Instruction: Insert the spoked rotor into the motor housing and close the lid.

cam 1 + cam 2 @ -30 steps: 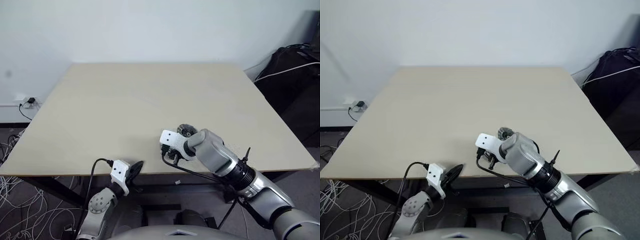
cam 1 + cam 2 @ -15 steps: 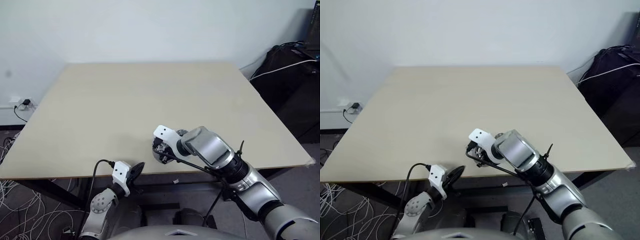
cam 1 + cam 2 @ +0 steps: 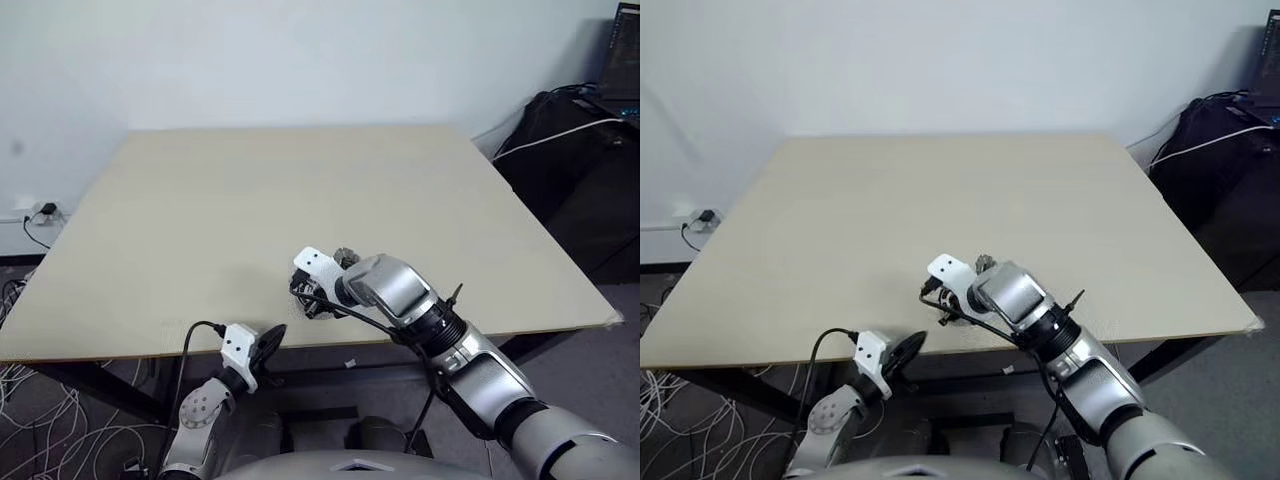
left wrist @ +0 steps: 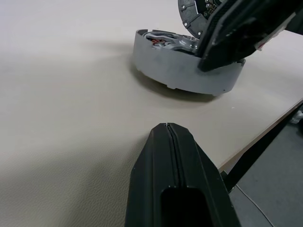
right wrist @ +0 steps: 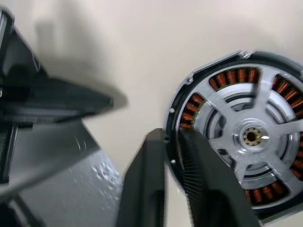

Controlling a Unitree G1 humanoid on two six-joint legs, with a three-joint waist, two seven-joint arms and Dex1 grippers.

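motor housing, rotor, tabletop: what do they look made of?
Motor housing: looks like cast or machined metal, with a matte grey wall and crisp edges; copper-coloured windings inside. Spoked rotor: bright silver spokes and hub, probably aluminium or steel, with a black rim whose material is unclear. Table: pale beige, smooth, low-sheen, likely laminate or wood composite.

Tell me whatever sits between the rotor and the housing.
Nothing visible does. The right gripper's fingers are at the housing's rim, and the rotor already sits inside; the copper windings show through its spokes.
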